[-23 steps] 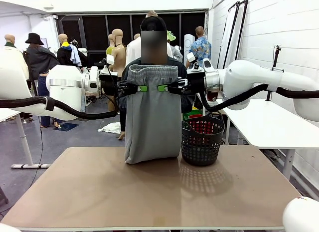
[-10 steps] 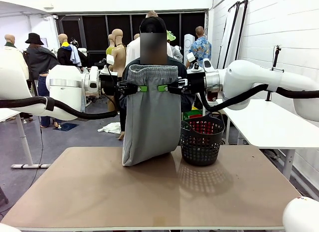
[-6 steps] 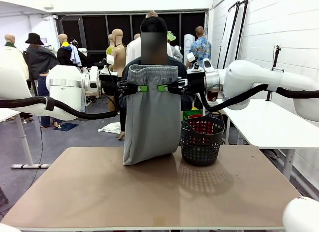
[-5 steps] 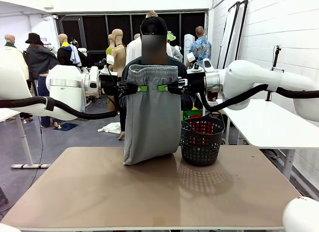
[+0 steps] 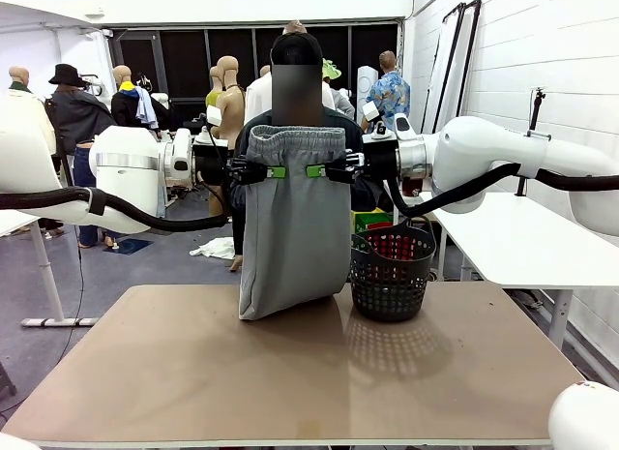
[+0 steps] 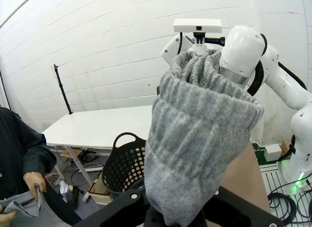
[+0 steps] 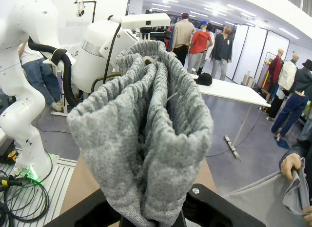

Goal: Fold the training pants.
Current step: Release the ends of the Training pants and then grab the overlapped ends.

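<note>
Holding: the left gripper (image 5: 278, 171) and the right gripper (image 5: 315, 170) are both clamping narrow on the gathered waistband of the training pants (image 5: 295, 237), one pinch at each side, high over the far part of the table (image 5: 290, 373).
Pants: they are hanging straight down from the waistband as a grey panel, the lower end reaching the tabletop just left of the black mesh basket (image 5: 391, 271).
Person: standing at the far side; a hand (image 6: 30, 180) is gripping a grey cloth end (image 6: 17, 208) low down, probably the legs of the same pants.
Slip risk: thick bunched elastic is filling each pinch, so a tug from the person's end could be working it loose.
Snag risk: the panel's right edge is hanging close by the basket rim; lowering rightward could be dragging or tipping the basket.
Skew risk: unequal lowering would be laying a crooked fold.
</note>
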Controlling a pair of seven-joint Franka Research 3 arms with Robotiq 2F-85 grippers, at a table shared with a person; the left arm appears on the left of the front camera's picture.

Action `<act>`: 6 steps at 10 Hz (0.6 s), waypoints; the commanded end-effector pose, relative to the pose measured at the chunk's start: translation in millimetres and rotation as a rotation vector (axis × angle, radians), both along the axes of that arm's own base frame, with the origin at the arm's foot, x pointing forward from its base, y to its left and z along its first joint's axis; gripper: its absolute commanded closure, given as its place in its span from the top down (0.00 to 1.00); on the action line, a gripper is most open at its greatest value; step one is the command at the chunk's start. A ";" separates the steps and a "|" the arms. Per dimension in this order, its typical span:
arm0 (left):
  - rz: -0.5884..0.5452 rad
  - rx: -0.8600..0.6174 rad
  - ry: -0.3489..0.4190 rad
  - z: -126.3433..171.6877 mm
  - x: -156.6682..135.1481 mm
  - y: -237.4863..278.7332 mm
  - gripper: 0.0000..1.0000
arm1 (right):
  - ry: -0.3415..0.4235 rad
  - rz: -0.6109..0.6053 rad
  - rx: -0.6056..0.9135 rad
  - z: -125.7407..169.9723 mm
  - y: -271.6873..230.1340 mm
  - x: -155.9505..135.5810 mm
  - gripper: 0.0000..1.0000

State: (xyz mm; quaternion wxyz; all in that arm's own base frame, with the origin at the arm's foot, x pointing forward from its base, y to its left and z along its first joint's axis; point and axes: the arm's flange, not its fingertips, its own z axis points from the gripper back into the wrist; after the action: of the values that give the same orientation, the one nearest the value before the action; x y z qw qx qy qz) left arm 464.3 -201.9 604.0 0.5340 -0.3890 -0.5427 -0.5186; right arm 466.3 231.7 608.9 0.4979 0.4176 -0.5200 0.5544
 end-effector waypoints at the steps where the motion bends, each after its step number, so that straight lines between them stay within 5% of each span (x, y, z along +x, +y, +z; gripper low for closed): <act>1: 0.008 0.002 -0.004 3.2 -3.4 -0.1 0.00 | -0.014 -0.001 -0.001 1.7 1.9 -2.5 0.00; 6: 0.008 0.002 -0.004 3.2 -3.4 -0.1 0.00 | -0.014 -0.001 -0.001 1.7 1.9 -2.5 0.00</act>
State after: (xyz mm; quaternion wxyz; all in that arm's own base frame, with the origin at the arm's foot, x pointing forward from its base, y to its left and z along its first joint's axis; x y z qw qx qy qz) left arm 464.2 -201.9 604.0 0.5340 -0.3890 -0.5427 -0.5186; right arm 466.3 231.7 608.9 0.4979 0.4176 -0.5200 0.5544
